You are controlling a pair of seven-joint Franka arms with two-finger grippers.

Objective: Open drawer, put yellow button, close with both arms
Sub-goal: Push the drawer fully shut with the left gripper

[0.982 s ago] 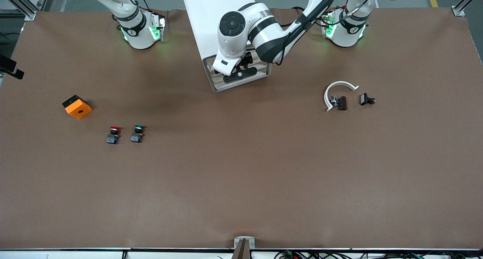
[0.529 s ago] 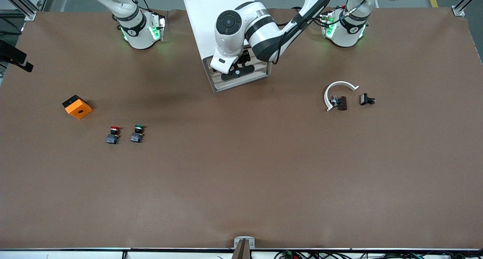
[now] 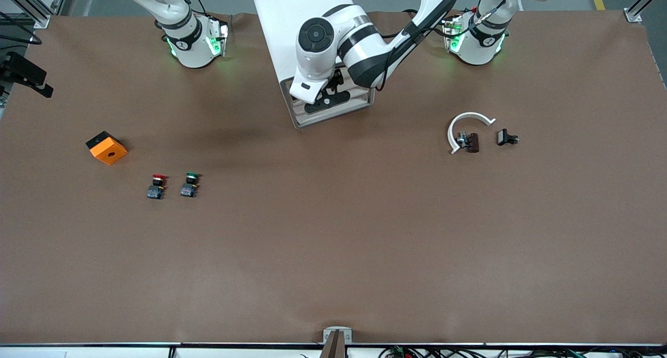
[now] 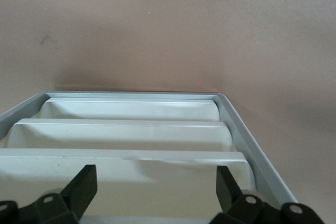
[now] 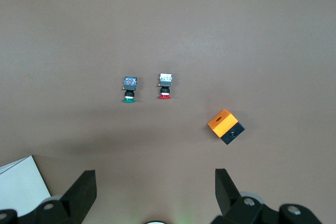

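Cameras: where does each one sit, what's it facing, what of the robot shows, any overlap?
Front: high across the table, facing both bases; left gripper at the cabinet.
Left wrist: on the left arm, over the drawer fronts; open fingertips show.
Right wrist: high above the red button, green button and orange block; open right gripper.
Shared: front and right wrist see those three.

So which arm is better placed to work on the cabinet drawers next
Left. The left gripper hangs open right at the drawer fronts of the cabinet. The right gripper, also open, is up over the red and green buttons' end.
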